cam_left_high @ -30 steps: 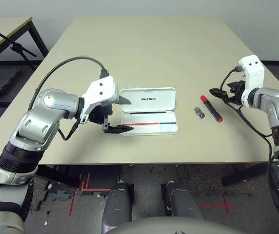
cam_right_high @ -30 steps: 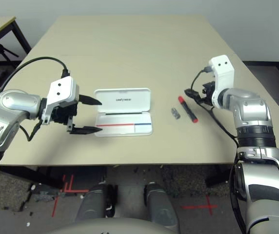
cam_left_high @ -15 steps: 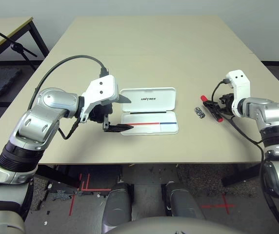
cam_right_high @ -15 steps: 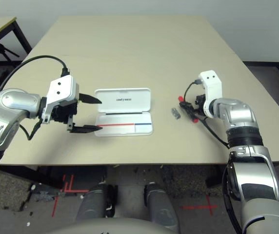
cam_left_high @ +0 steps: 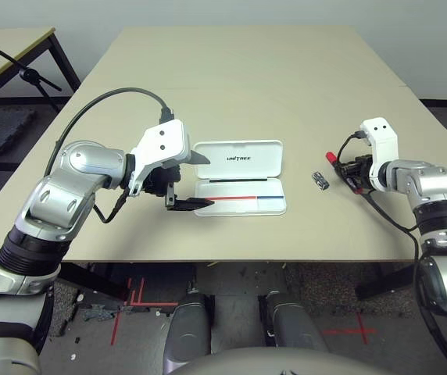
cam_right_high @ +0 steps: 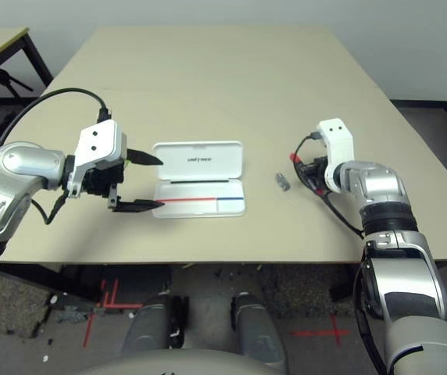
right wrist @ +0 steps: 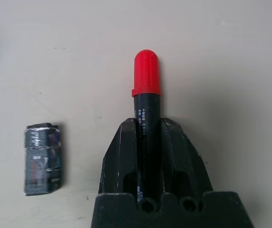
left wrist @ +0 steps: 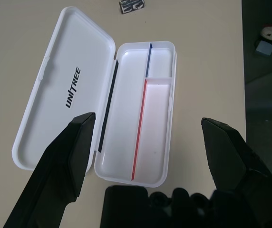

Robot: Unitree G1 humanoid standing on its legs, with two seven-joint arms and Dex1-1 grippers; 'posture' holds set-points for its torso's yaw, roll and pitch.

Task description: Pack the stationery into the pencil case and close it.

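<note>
The right pincer (right wrist: 148, 142) pinches the black marker (right wrist: 145, 118) low on the bench (cam_left_high: 247, 78), just beside the small eraser (right wrist: 42, 159). Gripped along its barrel, the marker could swivel or slip during the lift. The left pincer (left wrist: 145, 142) hangs spread beside the open pencil case (left wrist: 157, 95), whose tray holds no stationery yet.

Open pencil case at centre, arms on either side

The white pencil case (cam_right_high: 199, 179) lay open on the tan table (cam_right_high: 223, 70); at left the left gripper (cam_right_high: 139, 182) stood spread beside it, while at right the right gripper (cam_right_high: 305, 167) sat low near the small eraser (cam_right_high: 282, 181).
</note>
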